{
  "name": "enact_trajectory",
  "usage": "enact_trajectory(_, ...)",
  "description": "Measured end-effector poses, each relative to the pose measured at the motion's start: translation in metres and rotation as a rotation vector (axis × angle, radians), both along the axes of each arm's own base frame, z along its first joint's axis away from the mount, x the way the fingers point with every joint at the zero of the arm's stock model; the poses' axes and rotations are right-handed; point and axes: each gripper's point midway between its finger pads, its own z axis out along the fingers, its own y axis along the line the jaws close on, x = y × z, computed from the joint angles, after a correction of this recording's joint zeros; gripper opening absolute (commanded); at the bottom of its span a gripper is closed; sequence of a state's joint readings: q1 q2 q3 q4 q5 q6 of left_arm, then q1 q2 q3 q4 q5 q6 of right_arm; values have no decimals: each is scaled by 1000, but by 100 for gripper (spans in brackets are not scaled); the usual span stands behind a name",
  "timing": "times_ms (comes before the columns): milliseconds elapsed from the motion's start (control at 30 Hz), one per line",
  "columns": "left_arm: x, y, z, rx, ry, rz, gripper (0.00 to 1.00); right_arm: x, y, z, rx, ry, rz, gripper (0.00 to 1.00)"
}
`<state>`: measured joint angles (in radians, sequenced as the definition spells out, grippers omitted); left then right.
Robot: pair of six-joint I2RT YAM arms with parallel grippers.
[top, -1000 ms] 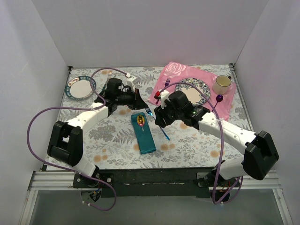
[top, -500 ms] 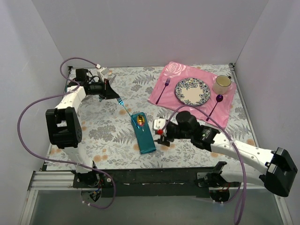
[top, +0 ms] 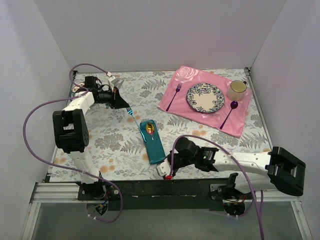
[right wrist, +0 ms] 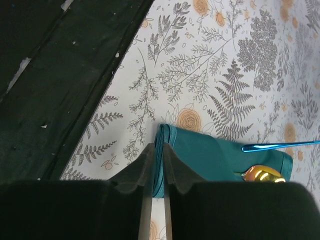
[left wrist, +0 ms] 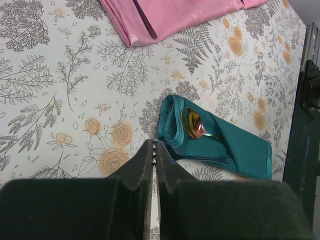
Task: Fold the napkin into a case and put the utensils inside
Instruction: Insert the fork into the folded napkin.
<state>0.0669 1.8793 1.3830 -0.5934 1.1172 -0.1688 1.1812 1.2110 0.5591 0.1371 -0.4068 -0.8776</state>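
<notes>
Right wrist view, nearest item: right gripper (right wrist: 157, 147), low over the table's near edge. Its fingers are almost together with a thin slit left, and that slit lines up with the near folded end of the case.
- Whether the fingers nip the cloth cannot be told.

Item: narrow dark teal cloth case (right wrist: 210, 160), lying flat on the floral-printed table cover (top: 115, 140), long axis running away from the arms.

Item: gold-pink iridescent metal spoon (right wrist: 260, 174), bowl showing at the case's far mouth, handle tucked under the fold.

Item: slim blue-green iridescent metal utensil (right wrist: 280, 146), handle reaching to the far end of the case.

Item: left gripper (left wrist: 153, 150), beyond the case, fingers pressed together. They appear clamped on the head end of the blue-green utensil.

Far right: pink rose-patterned placemat (top: 182, 75), well apart.

Hazards, judged:
- A tug by the right fingers at the near end could drag the case or pull its fold open, spilling the spoon.
- The blue-green handle may ride over the cloth instead of entering the mouth. A push along it would shove the light case or knock the spoon's bowl.

View notes:
- Right wrist alone shows the stacked fold layers at the near end.
- Left wrist and top external both show the open mouth and the blue-green handle lying along one long edge; whether it is under cloth cannot be told.
- Top external alone shows both arms placed at opposite ends of the case.
</notes>
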Motion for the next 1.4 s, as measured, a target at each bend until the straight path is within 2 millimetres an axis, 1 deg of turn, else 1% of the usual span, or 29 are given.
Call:
enact_trajectory(133, 2, -4, -4, -4, -20, -22, 0, -1, 7, -11, -7, -24, 38, 11)
enact_trajectory(233, 2, -11, -7, -8, -29, -46, 0, 1, 10, -15, 6, -55, 57, 9)
enact_trajectory(400, 3, -22, -18, -20, -19, -82, 0, -2, 2, -35, -12, -91, 90, 8)
enact_trajectory(533, 2, -25, -25, -25, -6, -94, 0, -3, -2, -46, -23, -117, 111, 7)
enact_trajectory(700, 0, -31, -25, -29, -13, -112, 0, -1, 2, -52, -19, -141, 125, 4)
enact_trajectory(900, -3, -39, -25, -32, -22, -137, 0, 0, 3, -66, -45, -135, 130, 1)
enact_trajectory(1167, -5, -39, -26, -31, -39, -155, 0, 3, 3, -75, -66, -134, 119, 1)
enact_trajectory(1233, -5, -40, -28, -38, -34, -161, 0, 4, 3, -78, -69, -138, 114, 1)
enact_trajectory(1400, -10, -41, -46, -58, 30, -168, 0, 9, 7, -78, -61, -151, 102, 1)
